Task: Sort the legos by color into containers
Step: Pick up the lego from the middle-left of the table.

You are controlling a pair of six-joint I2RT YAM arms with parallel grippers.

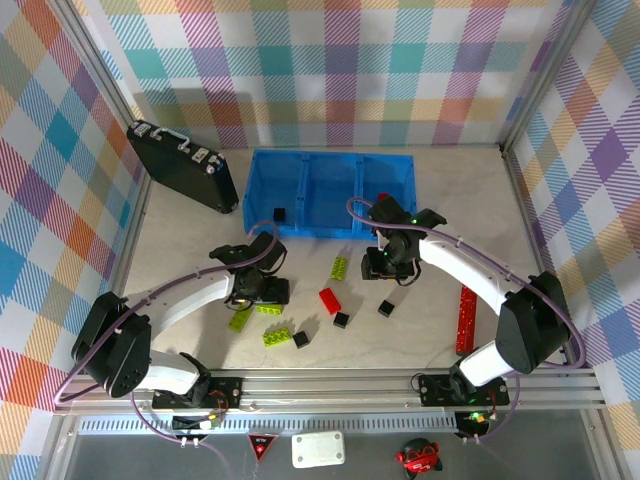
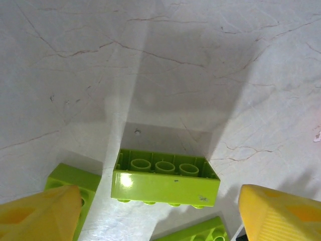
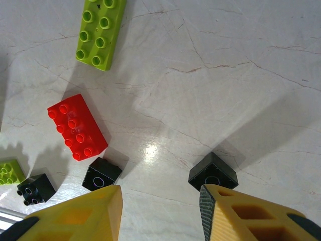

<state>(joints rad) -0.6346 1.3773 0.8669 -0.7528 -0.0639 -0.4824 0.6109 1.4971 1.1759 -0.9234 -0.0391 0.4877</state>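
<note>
The blue containers (image 1: 325, 160) stand at the back, with one black cube (image 1: 279, 213) in the left compartment and a red brick (image 1: 383, 198) in the right one. My left gripper (image 1: 262, 290) (image 2: 159, 211) is open. A lime-green lego (image 2: 165, 178) lies on its side on the table between its fingers, touching neither. Two more green legos (image 2: 75, 181) (image 2: 198, 232) lie beside it. My right gripper (image 1: 390, 262) (image 3: 160, 193) is open over bare table. A black cube (image 3: 213, 173) sits just beyond its right finger, another black cube (image 3: 101, 173) beyond its left one.
On the table lie a red lego (image 3: 76, 126) (image 1: 329, 300), a green lego (image 3: 100, 31) (image 1: 340, 267) and a studded black cube (image 3: 35, 188). A black case (image 1: 185, 165) lies at the back left. A long red stick (image 1: 466, 318) lies by the right arm.
</note>
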